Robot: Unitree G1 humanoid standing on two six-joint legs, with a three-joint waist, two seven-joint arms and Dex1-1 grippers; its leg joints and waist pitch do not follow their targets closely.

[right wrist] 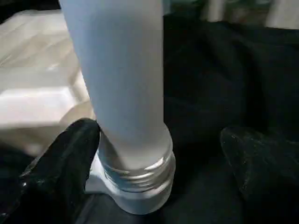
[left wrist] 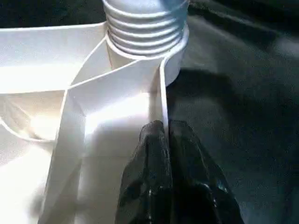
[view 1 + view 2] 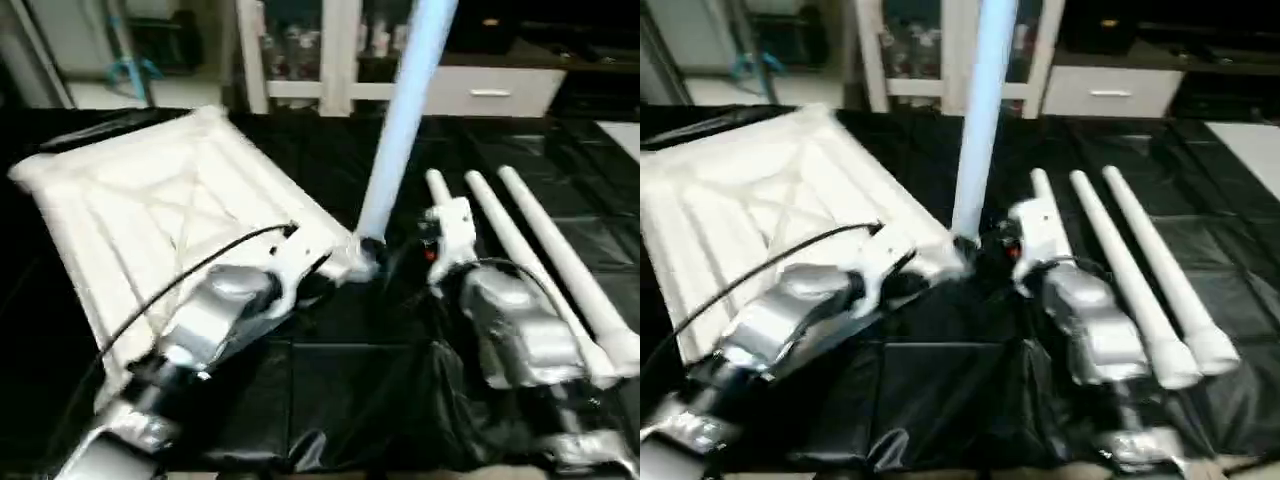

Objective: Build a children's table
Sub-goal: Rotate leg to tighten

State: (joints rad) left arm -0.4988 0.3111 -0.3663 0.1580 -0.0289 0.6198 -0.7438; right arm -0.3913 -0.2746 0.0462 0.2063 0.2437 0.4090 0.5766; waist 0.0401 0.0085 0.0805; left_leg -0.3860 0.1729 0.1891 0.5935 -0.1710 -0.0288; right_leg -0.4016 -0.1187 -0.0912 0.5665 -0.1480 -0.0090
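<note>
left gripper clenched on the tabletop rim; right gripper released around the upright leg.
three spare legs lay at right on the black cover; cabinet stood behind.

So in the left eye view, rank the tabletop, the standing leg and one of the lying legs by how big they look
1. Tabletop, clearly largest.
2. Standing leg and the lying legs: alike, and the standing one runs out of frame, so I won't rank them.
</note>
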